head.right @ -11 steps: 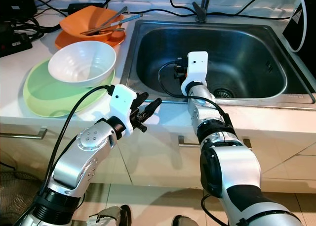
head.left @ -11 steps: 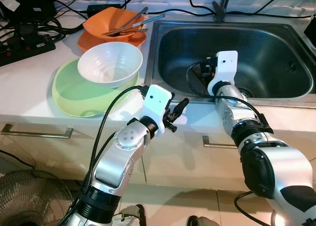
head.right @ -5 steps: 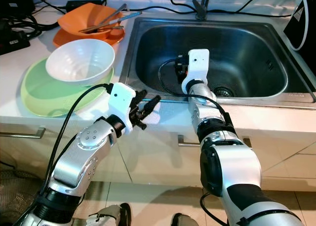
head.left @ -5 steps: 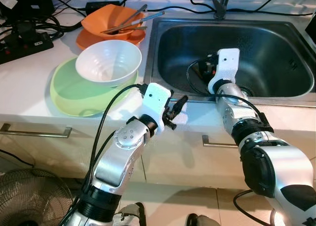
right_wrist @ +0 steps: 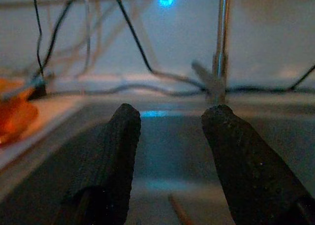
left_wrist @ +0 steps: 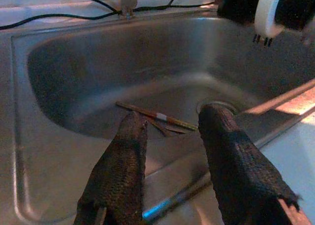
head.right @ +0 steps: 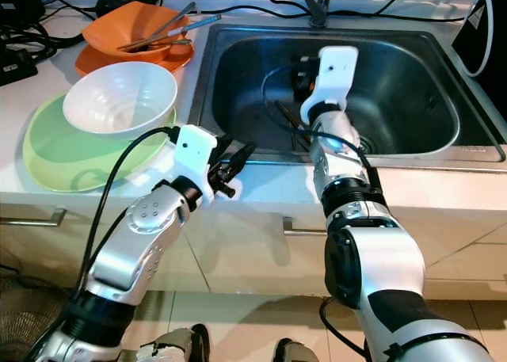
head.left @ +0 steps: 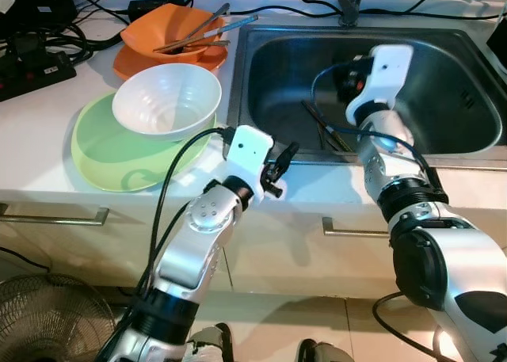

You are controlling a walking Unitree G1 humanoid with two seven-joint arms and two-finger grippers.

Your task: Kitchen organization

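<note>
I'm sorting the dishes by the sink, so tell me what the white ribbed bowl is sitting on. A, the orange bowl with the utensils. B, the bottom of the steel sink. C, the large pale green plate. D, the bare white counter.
C: the white ribbed bowl rests on the large pale green plate, left of the steel sink and in front of the orange bowl.

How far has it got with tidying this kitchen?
Looks early. Already grouped on the counter: a white bowl on a green plate, and an orange bowl holding utensils. In hand: nothing; the right hand hangs open over the sink, the left hand open at the counter edge. Left: chopsticks on the sink floor.
</note>
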